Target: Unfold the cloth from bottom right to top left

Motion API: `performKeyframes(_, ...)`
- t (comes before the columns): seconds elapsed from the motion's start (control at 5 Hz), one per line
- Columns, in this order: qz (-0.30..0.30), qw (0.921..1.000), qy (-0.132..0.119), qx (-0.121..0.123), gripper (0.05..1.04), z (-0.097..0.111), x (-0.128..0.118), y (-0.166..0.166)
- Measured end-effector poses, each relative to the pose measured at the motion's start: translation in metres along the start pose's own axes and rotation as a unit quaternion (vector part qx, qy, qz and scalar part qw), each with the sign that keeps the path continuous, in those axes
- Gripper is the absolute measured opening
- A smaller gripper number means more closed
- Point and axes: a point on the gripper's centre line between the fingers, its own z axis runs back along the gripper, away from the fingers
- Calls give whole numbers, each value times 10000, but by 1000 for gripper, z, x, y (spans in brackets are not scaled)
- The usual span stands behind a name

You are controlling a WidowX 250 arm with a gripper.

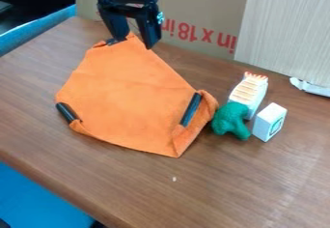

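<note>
Three small things sit right of the orange cloth (132,94) on the bench (258,188): a green lump (230,121) just beside it, a striped-topped block (248,94) and a white box (269,121) farther out. Cardboard (193,9) stands behind the cloth. Jaws (133,44) spread apart at its top corner, pinching nothing.

Counted: orange cloth (129,87), 1. Black bars on cloth, 2: left bar (67,112), right bar (191,109). Dark piece (114,41) at cloth's far corner, 1, kind unclear. Toward right edge of surface (129,188): green toy (230,120), 1; white blocks, 2, as striped block (249,92) and plainer block (269,121). Pincer (135,43), 1. Along far edge: cardboard (193,5), 1; pale panel (287,26), 1.
</note>
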Motion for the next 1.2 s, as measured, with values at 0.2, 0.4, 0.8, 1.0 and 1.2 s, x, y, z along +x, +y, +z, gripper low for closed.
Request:
performKeyframes(0.2,36,9998,159,-71,1001,-11,-4,-1)
performKeyframes(0.4,146,9997,145,-123,1001,-16,-9,1)
performKeyframes(0.8,891,9953,-328,186,1001,-15,-25,13)
performKeyframes(1.0,1649,9811,-724,705,1001,-9,-34,23)
performKeyframes(1.2,2035,9700,-918,960,1001,-6,-40,25)
